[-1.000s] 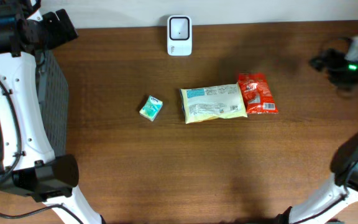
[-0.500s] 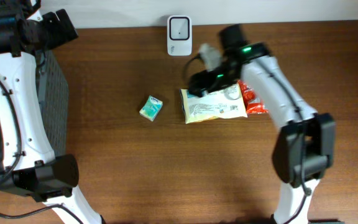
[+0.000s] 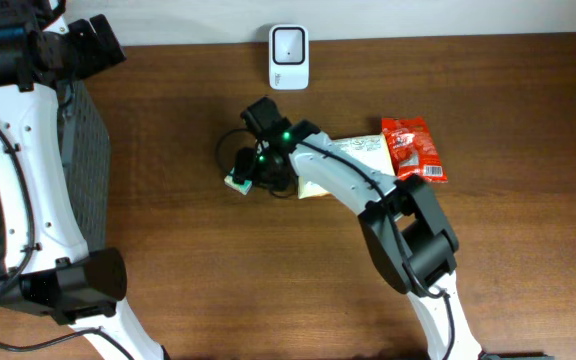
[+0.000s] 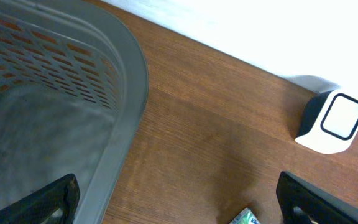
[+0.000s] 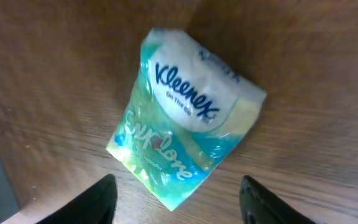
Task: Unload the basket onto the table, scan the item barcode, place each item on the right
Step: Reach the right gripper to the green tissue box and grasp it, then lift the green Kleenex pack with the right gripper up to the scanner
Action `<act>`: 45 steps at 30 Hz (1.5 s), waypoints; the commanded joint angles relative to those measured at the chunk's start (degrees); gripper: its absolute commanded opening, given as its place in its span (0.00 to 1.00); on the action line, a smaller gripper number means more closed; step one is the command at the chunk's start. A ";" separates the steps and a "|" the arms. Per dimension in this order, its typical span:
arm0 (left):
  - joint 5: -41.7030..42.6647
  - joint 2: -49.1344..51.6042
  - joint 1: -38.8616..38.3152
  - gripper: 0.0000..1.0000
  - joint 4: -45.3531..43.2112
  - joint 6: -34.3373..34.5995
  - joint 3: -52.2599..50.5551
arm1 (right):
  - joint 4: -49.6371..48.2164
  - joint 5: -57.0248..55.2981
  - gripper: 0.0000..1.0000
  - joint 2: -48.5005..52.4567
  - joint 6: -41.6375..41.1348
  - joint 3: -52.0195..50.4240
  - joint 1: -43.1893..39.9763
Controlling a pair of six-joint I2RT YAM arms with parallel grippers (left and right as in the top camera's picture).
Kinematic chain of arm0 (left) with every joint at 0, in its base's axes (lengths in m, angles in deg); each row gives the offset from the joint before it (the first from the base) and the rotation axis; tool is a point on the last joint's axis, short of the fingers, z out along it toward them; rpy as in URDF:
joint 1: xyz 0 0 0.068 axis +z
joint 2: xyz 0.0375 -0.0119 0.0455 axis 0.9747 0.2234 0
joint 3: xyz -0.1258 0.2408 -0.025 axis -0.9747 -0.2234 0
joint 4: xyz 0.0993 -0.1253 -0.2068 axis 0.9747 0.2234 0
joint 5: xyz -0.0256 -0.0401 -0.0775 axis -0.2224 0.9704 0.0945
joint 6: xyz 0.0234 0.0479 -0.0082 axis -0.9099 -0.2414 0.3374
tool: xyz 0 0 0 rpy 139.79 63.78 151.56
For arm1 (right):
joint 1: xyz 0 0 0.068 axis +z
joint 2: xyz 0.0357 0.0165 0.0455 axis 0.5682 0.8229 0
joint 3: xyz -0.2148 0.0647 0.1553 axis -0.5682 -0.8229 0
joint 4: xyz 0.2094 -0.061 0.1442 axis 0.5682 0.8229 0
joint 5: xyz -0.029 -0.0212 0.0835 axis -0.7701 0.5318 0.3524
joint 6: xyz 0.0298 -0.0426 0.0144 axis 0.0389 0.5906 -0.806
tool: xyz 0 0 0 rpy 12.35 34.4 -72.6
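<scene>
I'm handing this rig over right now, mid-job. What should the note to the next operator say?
Left gripper: open, holding nothing, near the basket.
Right gripper: open, fingers on either side of the tissue pack, not gripping it.
The scanner is at the table's far edge. The yellow pack and red pack lie side by side, right of the tissues.
Done: the reach to the tissue pack.
Left: grip, lift, show the barcode to the scanner. No barcode is visible yet.

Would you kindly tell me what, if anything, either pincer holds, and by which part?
Nothing is held: the right pincer hangs open above the Kleenex pack, not touching it; the left pincer is empty.
</scene>
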 commanded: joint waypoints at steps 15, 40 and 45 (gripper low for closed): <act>-0.63 0.39 0.31 0.99 -0.11 -0.92 0.70 | -8.70 53.53 0.04 2.62 49.35 -0.02 -0.79; -0.61 0.39 0.31 0.99 -0.09 -0.92 0.68 | -1.27 8.04 0.44 2.78 30.67 -0.15 -3.23; -0.63 0.39 0.31 0.99 -0.11 -0.92 0.68 | -1.22 8.07 0.14 3.74 27.98 -0.13 -1.11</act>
